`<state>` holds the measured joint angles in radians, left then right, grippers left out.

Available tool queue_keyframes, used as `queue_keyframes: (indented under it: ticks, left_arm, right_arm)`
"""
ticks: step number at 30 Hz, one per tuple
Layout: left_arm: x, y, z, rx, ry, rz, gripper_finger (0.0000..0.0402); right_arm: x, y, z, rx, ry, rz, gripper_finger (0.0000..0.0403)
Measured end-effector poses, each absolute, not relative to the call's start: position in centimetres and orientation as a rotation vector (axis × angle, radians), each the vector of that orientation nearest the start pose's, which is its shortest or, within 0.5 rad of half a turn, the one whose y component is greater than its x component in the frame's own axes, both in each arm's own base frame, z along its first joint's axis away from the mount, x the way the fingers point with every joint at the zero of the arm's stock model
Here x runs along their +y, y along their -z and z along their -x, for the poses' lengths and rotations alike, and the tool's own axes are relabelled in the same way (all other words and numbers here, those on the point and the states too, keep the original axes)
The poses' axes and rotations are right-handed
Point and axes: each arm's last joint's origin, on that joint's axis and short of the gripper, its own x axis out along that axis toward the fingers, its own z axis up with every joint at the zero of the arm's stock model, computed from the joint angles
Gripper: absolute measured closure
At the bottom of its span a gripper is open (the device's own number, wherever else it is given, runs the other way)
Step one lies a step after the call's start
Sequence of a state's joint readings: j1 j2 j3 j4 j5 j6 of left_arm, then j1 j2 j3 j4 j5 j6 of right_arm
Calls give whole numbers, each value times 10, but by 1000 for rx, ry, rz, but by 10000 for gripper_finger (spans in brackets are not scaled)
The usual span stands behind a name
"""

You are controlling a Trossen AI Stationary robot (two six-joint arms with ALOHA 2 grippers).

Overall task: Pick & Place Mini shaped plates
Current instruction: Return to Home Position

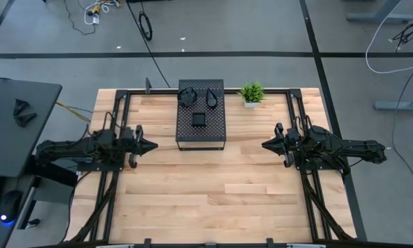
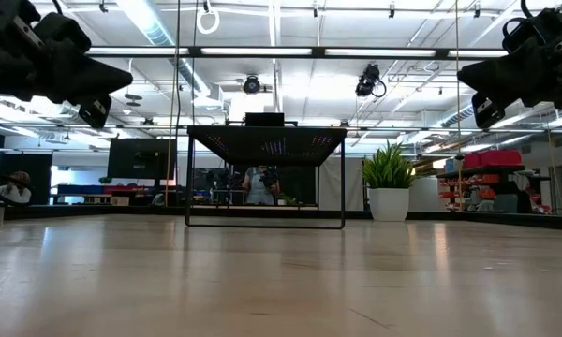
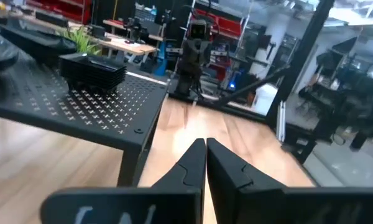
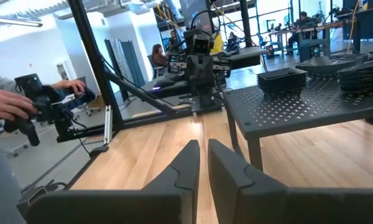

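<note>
The wooden table [image 1: 213, 200] is lying bare across its near half. Midway up it, both arms are hanging above the surface at the table's sides, pointing inward at each other. The left gripper [image 3: 205, 160] is sitting clenched, its fingertips meeting with nothing between them. The right gripper [image 4: 203, 163] is also carrying nothing. Its fingers are drawn close and seemingly clenched, though a thin slit is showing between them. Well apart from both, at the far middle of the table, the black perforated shelf [image 1: 217, 127] is standing on thin legs. The mini shaped plates [image 1: 199, 119] are resting on its top in three separate stacks (all glossy black): a square stack [image 3: 93, 70] toward the near side, a teardrop stack [image 1: 212, 97] at the far right and a rounded stack [image 1: 186, 96] at the far left. Just beside the shelf's far right corner, a small green plant [image 1: 251, 93] is standing in a white pot. Beyond the table, in the right wrist view, a person's hand [image 4: 9, 106] is gripping a dark handheld device.
</note>
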<state>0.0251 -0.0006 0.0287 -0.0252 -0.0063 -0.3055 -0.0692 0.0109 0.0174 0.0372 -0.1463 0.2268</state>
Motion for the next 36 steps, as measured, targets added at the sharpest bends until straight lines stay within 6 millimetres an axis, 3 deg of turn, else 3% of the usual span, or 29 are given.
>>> queue_keyframes:
  ticks: [9, 21, 32, 36]
  left_arm:
    - [2, -170, -96, 3, -29, 32, 386]
    - [2, -171, -96, -13, -28, 74, 385]
    - [2, -174, -97, -62, -17, 306, 385]
    - [2, -174, -97, -66, -16, 304, 385]
  right_arm:
    - [-2, -172, -97, -34, -82, -222, 364]
    - [-2, -172, -97, -34, -82, -222, 364]
    - [-2, -172, -97, -34, -82, -222, 364]
    - [-2, -172, -97, -34, -82, -222, 364]
